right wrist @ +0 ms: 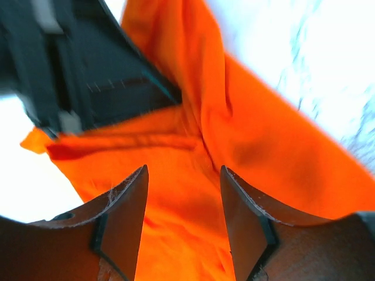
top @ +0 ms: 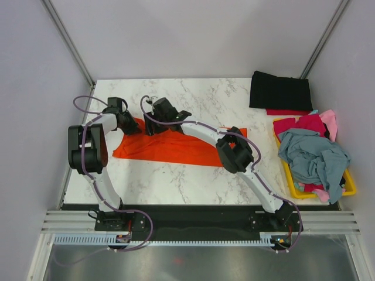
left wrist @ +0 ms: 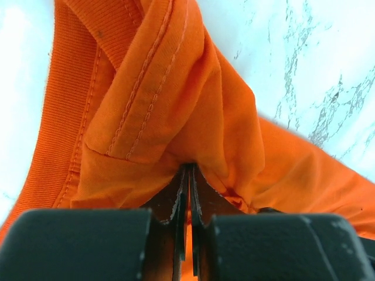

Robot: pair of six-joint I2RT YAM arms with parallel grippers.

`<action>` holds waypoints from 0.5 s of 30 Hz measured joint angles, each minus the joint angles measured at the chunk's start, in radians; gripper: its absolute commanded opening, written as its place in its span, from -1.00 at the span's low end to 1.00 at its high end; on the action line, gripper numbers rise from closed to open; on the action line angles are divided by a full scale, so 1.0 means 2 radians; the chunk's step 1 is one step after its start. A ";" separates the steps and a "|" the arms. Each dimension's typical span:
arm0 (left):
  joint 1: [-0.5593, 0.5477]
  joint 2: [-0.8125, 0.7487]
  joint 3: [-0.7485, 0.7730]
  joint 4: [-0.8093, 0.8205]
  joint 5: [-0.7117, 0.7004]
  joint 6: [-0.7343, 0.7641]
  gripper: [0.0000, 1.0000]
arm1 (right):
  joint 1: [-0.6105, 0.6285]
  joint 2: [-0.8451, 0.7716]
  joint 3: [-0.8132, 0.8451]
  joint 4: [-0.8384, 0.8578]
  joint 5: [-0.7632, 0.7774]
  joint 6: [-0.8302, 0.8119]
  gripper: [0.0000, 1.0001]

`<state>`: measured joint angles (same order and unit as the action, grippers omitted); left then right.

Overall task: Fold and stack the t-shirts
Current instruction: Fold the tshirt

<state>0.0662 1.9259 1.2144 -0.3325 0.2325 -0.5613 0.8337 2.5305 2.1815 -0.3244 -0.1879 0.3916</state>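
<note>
The bright orange t-shirt [top: 170, 148] lies spread across the marble table's middle. My left gripper [top: 130, 126] is at its upper left corner, shut on a bunch of orange cloth [left wrist: 176, 117] that shows a stitched hem. My right gripper [top: 153, 126] is just to its right, open, its fingers [right wrist: 126, 205] hovering over the orange cloth [right wrist: 187, 193] without pinching it. The left gripper's black body [right wrist: 88, 76] shows close ahead in the right wrist view. A folded black t-shirt [top: 280, 91] lies at the back right on a red one [top: 287, 112].
A yellow bin [top: 350, 182] at the right edge holds a heap of grey-blue [top: 313, 157], pink [top: 329, 121] and red [top: 299, 124] shirts. Walls enclose the table on the left, back and right.
</note>
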 measured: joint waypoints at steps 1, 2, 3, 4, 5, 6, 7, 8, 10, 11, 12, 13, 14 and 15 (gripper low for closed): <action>0.000 0.000 -0.001 0.002 0.002 -0.001 -0.82 | 0.000 0.001 0.007 0.002 0.006 0.000 0.19; 0.000 -0.001 -0.003 0.004 0.003 -0.002 -0.83 | 0.000 0.002 0.015 0.005 0.013 -0.001 0.19; 0.000 -0.001 -0.003 0.005 0.005 -0.002 -0.83 | 0.000 0.003 0.022 0.008 0.019 -0.002 0.19; 0.000 -0.001 -0.005 0.007 0.006 -0.003 -0.83 | 0.000 0.005 0.029 0.010 0.023 -0.002 0.19; 0.000 -0.002 -0.006 0.009 0.007 -0.004 -0.83 | 0.000 0.007 0.037 0.013 0.028 -0.002 0.18; 0.000 -0.002 -0.007 0.010 0.007 -0.004 -0.83 | 0.000 0.010 0.046 0.017 0.030 -0.002 0.17; 0.000 -0.002 -0.008 0.012 0.008 -0.004 -0.83 | 0.000 0.014 0.052 0.021 0.033 -0.002 0.15; 0.000 -0.003 -0.009 0.013 0.008 -0.005 -0.83 | 0.000 0.018 0.056 0.023 0.035 -0.002 0.13; 0.000 -0.003 -0.010 0.014 0.009 -0.005 -0.83 | 0.000 0.025 0.057 0.027 0.038 -0.001 0.01; 0.000 -0.003 -0.010 0.015 0.009 -0.005 -0.83 | 0.000 0.029 0.057 0.027 0.039 0.000 -0.03; 0.000 -0.003 -0.010 0.015 0.011 -0.005 -0.83 | 0.001 0.034 0.057 0.027 0.040 0.000 -0.09; 0.000 -0.003 -0.010 0.015 0.012 -0.006 -0.83 | 0.001 0.039 0.055 0.027 0.041 0.001 -0.10; 0.000 -0.003 -0.011 0.016 0.014 -0.006 -0.83 | 0.002 0.042 0.054 0.027 0.041 0.002 -0.10; 0.000 -0.003 -0.012 0.017 0.015 -0.006 -0.83 | 0.003 0.044 0.049 0.027 0.041 0.002 -0.14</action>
<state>0.0662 1.9198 1.1912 -0.2993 0.2634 -0.5724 0.8391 2.6194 2.2803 -0.2699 -0.1059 0.3958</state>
